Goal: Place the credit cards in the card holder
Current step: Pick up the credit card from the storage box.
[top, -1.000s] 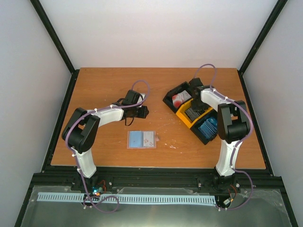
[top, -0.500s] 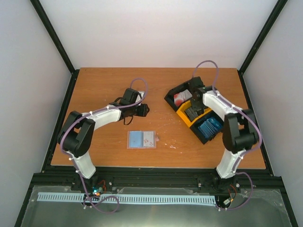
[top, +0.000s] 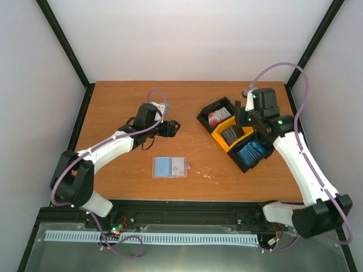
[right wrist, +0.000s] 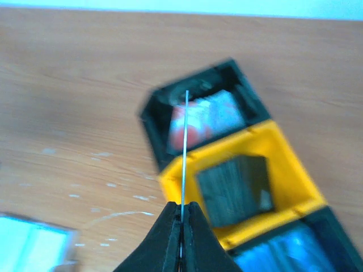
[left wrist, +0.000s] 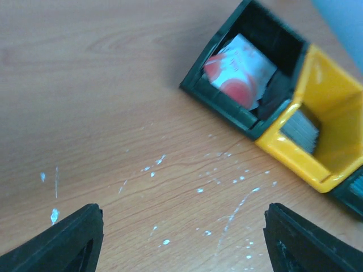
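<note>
My right gripper [right wrist: 181, 218] is shut on one thin credit card [right wrist: 185, 147], seen edge-on, held above the bins; its colour cannot be told. In the top view that gripper [top: 244, 117] hangs over the bins. White-and-red cards [top: 217, 117] lie in a black bin, dark grey cards [top: 231, 134] in the yellow bin, blue cards [top: 251, 152] in another black bin. The card holder [top: 169, 167] lies open on the table, pale blue inside, between the arms. My left gripper [top: 171, 129] is open and empty, above bare table behind the holder.
The three bins stand in a diagonal row at the right: black bin [top: 205, 115], yellow bin [top: 222, 145], black bin [top: 245, 166]. The left wrist view shows the first black bin [left wrist: 210, 93] and the yellow bin [left wrist: 295, 158] ahead of my open left gripper [left wrist: 184, 238]. The table is speckled with white flecks.
My right arm has risen out of the bins with a card pinched in its jaws. My left arm has risen too, lifting its gripper higher over nearly the same spot.
</note>
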